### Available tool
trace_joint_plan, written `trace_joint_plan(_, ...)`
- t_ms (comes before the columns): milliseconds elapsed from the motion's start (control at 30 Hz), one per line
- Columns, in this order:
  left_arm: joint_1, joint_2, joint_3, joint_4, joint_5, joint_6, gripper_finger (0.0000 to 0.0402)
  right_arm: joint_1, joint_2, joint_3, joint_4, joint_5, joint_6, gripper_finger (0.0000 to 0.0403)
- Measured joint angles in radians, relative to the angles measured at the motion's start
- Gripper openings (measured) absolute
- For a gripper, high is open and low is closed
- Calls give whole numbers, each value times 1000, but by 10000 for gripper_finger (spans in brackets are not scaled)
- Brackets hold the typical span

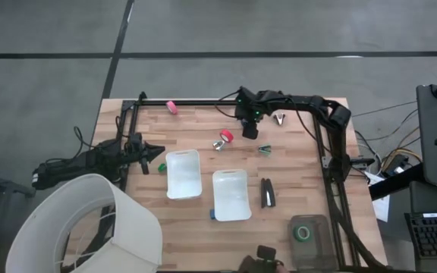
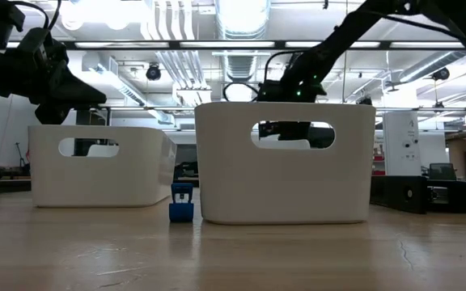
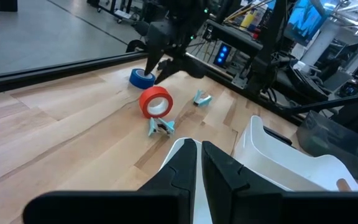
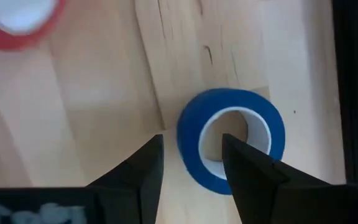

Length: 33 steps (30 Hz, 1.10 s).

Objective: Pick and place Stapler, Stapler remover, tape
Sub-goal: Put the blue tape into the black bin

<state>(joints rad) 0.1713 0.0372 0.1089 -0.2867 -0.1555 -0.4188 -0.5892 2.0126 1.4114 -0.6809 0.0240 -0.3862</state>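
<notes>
A blue tape roll (image 4: 232, 140) lies flat on the wooden table, near its far edge. My right gripper (image 4: 191, 140) points down over it, open: one finger is above the roll's hole and the other outside its wall. In the high view the gripper (image 1: 249, 130) hides the roll. A red tape roll (image 1: 226, 136) stands on edge close by, with a light-blue stapler remover (image 3: 161, 127) beside it. The black stapler (image 1: 268, 193) lies right of two white trays (image 1: 183, 173) (image 1: 231, 194). My left gripper (image 1: 154, 149) waits shut at the table's left edge. My right gripper comes at the blue roll from above, its fingers (image 4: 247, 168) on either side of the roll's wall (image 4: 188, 134). The roll lies flat on the table. Whether the fingers touch the wall I cannot tell.
A second light-blue remover (image 3: 201, 98) lies right of the red roll. A green tape roll (image 1: 303, 233) sits in a grey container at the near right. A small blue piece (image 2: 181, 202) lies between the trays. A pink item (image 1: 171, 107) is at the far edge, a lamp shade (image 1: 89, 227) at the near left.
</notes>
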Motion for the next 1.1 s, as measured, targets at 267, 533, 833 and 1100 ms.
trace_joint_plan(267, 0, 0, 0, 0, 0, 0, 28, -6, 34, 13, 3, 62, -18, 149)
trace_joint_plan(533, 0, 0, 0, 0, 0, 0, 28, -8, 33, 9, -4, 26, -18, 77)
trace_joint_plan(833, 0, 0, 0, 0, 0, 0, 28, -5, 12, 8, -83, 27, 2, 27)
trace_joint_plan(1100, 0, 0, 0, 0, 0, 0, 28, 27, -137, 35, -254, 28, 86, 34)
